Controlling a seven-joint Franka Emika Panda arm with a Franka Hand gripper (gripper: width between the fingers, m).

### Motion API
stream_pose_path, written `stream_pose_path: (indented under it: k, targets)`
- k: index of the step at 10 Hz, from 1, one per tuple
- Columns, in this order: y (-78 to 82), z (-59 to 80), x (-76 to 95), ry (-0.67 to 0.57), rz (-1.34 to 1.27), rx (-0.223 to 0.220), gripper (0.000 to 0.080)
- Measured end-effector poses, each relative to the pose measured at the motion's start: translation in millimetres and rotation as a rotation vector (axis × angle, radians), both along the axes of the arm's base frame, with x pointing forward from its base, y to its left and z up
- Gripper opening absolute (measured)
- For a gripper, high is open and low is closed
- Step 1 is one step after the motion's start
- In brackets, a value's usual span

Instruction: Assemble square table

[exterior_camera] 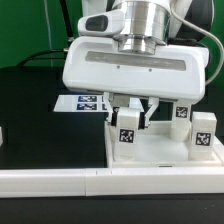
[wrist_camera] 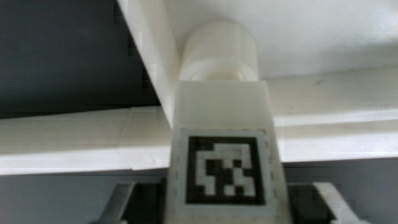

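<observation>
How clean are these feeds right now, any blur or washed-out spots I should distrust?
Exterior view: sharp enough to make out the tags on the leg blocks, but the tabletop slab and border wall blend into bright white. Wrist view: soft overall, the held leg's tag edges are smeared and its rounded tip is blurred and washed out.

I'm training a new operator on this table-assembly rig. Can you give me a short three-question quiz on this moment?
1. True or false: the gripper is shut on a tagged leg block.
2. Where does the marker board lie? A) behind the arm, on the black table; B) on the tabletop slab.
3. How many other leg blocks stand free at the exterior view's right?

Key: 1 true; 2 A; 3 two.
</observation>
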State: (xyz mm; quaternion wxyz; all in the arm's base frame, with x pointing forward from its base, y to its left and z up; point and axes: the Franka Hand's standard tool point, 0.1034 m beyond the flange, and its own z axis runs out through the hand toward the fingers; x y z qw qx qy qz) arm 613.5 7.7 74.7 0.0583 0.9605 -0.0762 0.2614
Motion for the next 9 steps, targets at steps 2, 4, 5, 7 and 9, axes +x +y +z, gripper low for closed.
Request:
stream_pose_path:
  k: [2, 4, 5, 7, 9]
  targets:
    - [-0.1, 0.2, 0.1, -0.001, 0.002, -0.001, 0.0290]
    - [-0.2, 0.1, 0.1, -0.001, 0.002, -0.001, 0.0587]
    - [-0.2, 0.1, 0.1, -0.001, 0.002, -0.001, 0.0587]
    - [-0.2, 0.1, 0.1, -0.001, 0.002, -0.001, 0.0646]
    - [-0.2, 0.1, 0.1, -0.001, 0.002, -0.001, 0.0646]
